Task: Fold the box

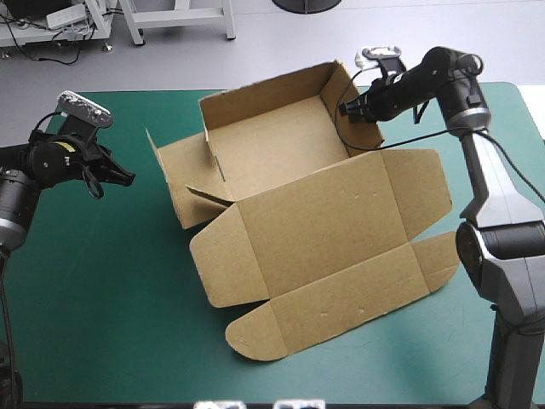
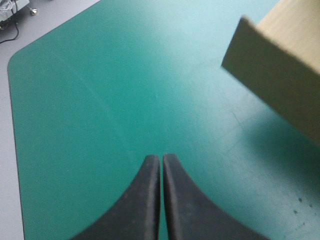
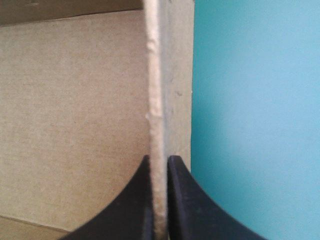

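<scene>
R pincer [image 3: 160, 159]: fingers all but shut, clamped on the top edge of the tray's right wall [image 3: 155, 75], board pinched between them. L pincer [image 1: 128, 179]: fingers pressed together, nothing in them, hanging over bare teal-green cover, well apart from the board on its left side.

The box [image 1: 324, 230] sits mid-counter [image 1: 102, 281]. Tray part is toward the far edge w/ back and right walls up, and the lid [image 1: 332, 221] lies flat toward me. The left wall [image 1: 174, 183] looks splayed outward, not tucked, imo.

Risks from here:
- Only one pincer is on the board. If I push or pull that wall, the whole box prob slides or swivels on the cover, since nothing steadies the other side.
- The grip is on a thin edge, so it could slip off or crease the wall if I twist.
- The loose left wall may flop flat while I work the right.

Counts: 1 box, 1 lid, 2 pincers (1 holding, 1 free). No other items on the counter that I can see.
</scene>
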`<state>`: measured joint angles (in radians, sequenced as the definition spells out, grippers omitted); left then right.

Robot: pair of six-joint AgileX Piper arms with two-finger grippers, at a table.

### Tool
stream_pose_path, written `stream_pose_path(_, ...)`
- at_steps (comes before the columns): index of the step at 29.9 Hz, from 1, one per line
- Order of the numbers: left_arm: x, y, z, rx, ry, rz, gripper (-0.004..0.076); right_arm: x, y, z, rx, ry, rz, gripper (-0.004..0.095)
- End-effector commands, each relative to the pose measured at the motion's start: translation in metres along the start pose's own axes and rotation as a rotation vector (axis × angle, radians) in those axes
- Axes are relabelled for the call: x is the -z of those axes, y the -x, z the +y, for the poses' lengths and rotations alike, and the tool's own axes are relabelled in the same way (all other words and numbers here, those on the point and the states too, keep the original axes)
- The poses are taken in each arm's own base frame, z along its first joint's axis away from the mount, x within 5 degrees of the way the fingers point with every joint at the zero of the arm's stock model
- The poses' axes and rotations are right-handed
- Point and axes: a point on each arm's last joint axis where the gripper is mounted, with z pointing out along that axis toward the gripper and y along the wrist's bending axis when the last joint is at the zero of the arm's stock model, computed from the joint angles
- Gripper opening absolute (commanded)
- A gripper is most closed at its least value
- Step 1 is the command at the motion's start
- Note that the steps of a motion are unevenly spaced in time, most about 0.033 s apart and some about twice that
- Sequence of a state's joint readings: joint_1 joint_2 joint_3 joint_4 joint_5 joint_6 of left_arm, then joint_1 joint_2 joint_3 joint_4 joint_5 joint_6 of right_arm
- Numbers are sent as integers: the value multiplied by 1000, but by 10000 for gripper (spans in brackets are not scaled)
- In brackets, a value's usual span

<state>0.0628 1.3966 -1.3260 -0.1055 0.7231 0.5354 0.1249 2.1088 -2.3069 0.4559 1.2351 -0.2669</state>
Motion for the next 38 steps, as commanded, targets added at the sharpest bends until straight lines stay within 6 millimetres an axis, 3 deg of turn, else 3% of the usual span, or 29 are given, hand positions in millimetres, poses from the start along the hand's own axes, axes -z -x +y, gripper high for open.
stream_pose_path(1, 17, 19, 11, 64, 95, -164, 17, 99, 21, 20, 24, -49, -225, -20)
stream_pose_path(6, 20, 28, 15, 126, 128, -260, 17, 164, 18, 31, 46, -98, -349, -20)
stream_pose_path(11, 21, 33, 13, 233, 79, -333, 17, 221, 8, 59, 92, -119, -458, -20)
stream_pose_path(18, 24, 42, 1, 346, -89, -409, 17, 271, -8, 86, 149, -181, -551, -20)
stream_pose_path(23, 31, 51, -17, 422, -339, -479, 17, 285, -14, 95, 164, -193, -578, -20)
stream_pose_path(28, 43, 60, -31, 473, -568, -554, 17, 286, -15, 96, 157, -179, -583, -20)
stream_pose_path(38, 63, 69, -44, 521, -852, -651, 17, 257, -19, 80, 143, -181, -464, -20)
